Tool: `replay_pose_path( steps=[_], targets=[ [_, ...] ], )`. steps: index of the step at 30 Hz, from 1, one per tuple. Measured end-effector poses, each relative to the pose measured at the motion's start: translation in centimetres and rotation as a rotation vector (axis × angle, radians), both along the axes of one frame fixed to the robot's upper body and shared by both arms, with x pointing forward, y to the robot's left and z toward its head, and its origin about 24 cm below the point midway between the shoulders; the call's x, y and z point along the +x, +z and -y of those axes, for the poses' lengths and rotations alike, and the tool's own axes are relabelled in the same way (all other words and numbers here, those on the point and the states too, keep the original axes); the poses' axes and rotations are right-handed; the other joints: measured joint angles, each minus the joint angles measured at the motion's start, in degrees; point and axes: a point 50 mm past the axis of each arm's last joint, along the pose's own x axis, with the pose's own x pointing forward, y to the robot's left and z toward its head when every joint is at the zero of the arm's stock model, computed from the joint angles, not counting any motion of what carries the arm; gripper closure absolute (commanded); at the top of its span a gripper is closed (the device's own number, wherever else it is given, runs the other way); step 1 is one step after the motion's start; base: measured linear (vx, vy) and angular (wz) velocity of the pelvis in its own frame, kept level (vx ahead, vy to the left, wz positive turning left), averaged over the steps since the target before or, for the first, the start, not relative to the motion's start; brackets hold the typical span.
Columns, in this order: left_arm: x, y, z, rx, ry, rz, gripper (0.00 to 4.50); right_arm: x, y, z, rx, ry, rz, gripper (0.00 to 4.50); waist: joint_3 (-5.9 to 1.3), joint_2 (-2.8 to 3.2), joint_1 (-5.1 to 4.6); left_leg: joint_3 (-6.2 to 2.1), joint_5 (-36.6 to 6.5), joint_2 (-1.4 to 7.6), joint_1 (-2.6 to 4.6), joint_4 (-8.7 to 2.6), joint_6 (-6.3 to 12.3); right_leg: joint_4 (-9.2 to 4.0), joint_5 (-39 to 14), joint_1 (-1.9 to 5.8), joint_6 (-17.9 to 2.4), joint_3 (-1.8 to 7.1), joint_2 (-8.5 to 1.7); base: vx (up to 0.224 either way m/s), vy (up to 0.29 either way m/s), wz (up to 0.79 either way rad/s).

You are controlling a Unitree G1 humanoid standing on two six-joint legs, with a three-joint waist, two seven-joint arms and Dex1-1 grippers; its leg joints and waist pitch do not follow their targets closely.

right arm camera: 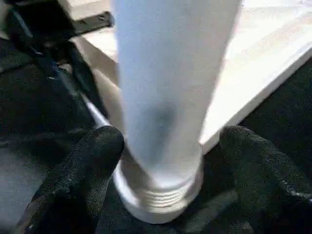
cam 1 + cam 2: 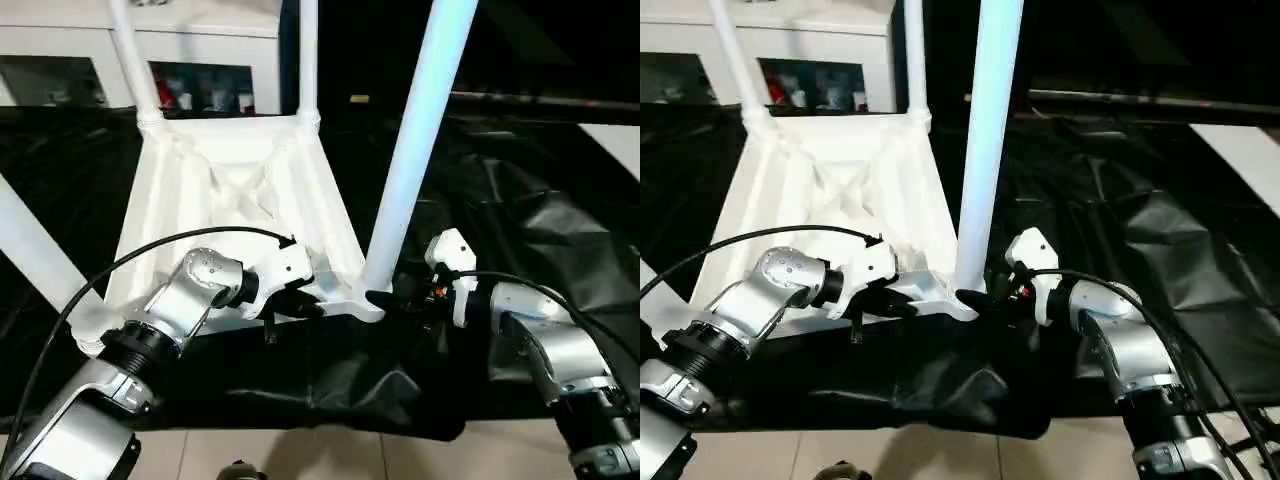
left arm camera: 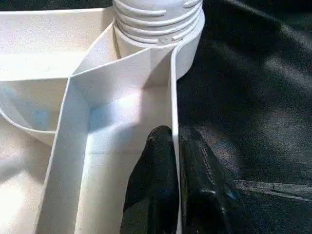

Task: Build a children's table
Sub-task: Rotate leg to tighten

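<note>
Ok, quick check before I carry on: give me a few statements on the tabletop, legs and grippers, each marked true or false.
1. The tabletop lies underside up on the black cloth. True.
2. The left gripper is open, clear of the tabletop. False: it is shut on the tabletop's edge wall.
3. The right gripper is clamped tight on the near leg. False: its fingers stand apart either side of the leg's base.
4. The near leg stands in a corner socket. True.
5. All legs lie flat on the cloth. False: several stand upright.

legs (image 2: 415,150) — tops cut off | tabletop (image 2: 230,185) near-left corner — behind forearm
</note>
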Motion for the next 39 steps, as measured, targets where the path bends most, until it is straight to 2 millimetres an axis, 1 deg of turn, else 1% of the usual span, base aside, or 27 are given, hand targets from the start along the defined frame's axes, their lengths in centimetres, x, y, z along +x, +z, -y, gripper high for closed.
replay_pose_path(
  steps=[2,8,11,19,21,24,26,30,31,36,39],
  targets=[
    [0.1,0.0,0.0,-0.004,0.006,-0.003,4.50,0.4,-0.2,-0.2,-0.014,-0.011,0.025,0.39,-0.02,0.04,-0.10,0.01,0.0,0.00,-0.04,0.02,0.00,0.13,0.0,-0.12,0.0,0.01,0.00,0.000,0.000,0.00],
    [0.2,-0.1,0.0,-0.007,0.011,-0.014,4.50,0.4,-0.9,-1.3,-0.061,0.055,0.018,0.39,-0.01,0.08,-0.25,0.02,0.0,0.00,-0.02,0.07,0.00,0.20,-0.2,-0.12,0.2,0.05,-0.02,0.000,0.000,0.00],
    [0.3,-0.1,-0.1,-0.007,0.011,-0.019,4.50,0.3,-1.3,-1.5,-0.060,0.081,0.007,0.39,-0.01,0.08,-0.24,0.02,0.0,0.00,-0.03,0.07,0.00,0.20,-0.2,-0.12,0.2,0.05,-0.02,0.000,0.000,0.00],
    [0.3,0.0,0.0,-0.006,0.008,-0.018,4.50,1.1,-1.2,-1.7,-0.060,0.086,0.029,0.39,-0.01,0.07,-0.17,0.02,0.0,0.00,-0.04,0.08,0.00,0.23,-0.1,-0.13,0.2,0.05,-0.02,0.000,0.000,0.00],
    [0.3,0.0,0.0,-0.007,0.008,-0.019,4.50,1.0,-1.3,-1.7,-0.057,0.094,0.026,0.76,-0.01,0.07,-0.17,0.03,0.0,0.00,-0.04,0.08,0.00,0.23,-0.1,-0.13,0.2,0.05,-0.03,0.000,0.000,0.00],
    [0.3,0.0,0.0,-0.006,0.008,-0.019,4.50,1.0,-1.4,-1.7,-0.054,0.101,0.023,0.78,-0.01,0.07,-0.16,0.03,0.0,0.00,-0.04,0.07,0.00,0.23,-0.1,-0.14,0.1,0.05,-0.03,0.000,0.000,0.00],
    [0.3,0.0,0.0,-0.006,0.008,-0.018,4.50,1.0,-1.5,-1.7,-0.054,0.098,0.015,1.12,0.00,0.06,-0.18,0.03,0.0,0.00,-0.04,0.08,0.00,0.23,-0.1,-0.14,0.1,0.05,-0.03,0.000,0.000,0.00],
    [0.3,0.0,0.0,-0.005,0.004,-0.021,4.50,1.2,-1.7,-1.6,-0.051,0.097,0.013,1.26,0.00,0.05,-0.19,0.03,0.0,0.00,-0.05,0.08,0.00,0.23,-0.1,-0.14,0.1,0.05,-0.03,0.000,0.000,0.00],
    [0.3,0.0,0.0,-0.005,0.005,-0.021,4.50,1.2,-1.7,-1.6,-0.051,0.099,0.012,1.55,0.00,0.05,-0.20,0.03,0.0,0.00,-0.06,0.08,0.00,0.23,-0.1,-0.15,0.1,0.05,-0.02,0.000,0.000,0.00],
    [0.3,0.0,0.0,-0.005,0.005,-0.022,4.50,1.3,-1.8,-1.5,-0.049,0.107,0.013,1.74,0.00,0.05,-0.21,0.03,0.0,0.00,-0.05,0.08,0.00,0.23,-0.1,-0.15,0.1,0.05,-0.03,0.000,0.000,0.00],
    [0.3,0.0,-0.1,-0.005,0.006,-0.022,4.50,1.3,-1.8,-1.6,-0.049,0.110,0.013,1.75,0.00,0.05,-0.23,0.03,0.0,0.00,-0.05,0.07,0.00,0.23,-0.1,-0.15,0.1,0.05,-0.03,0.000,0.000,0.00]
  ],
)
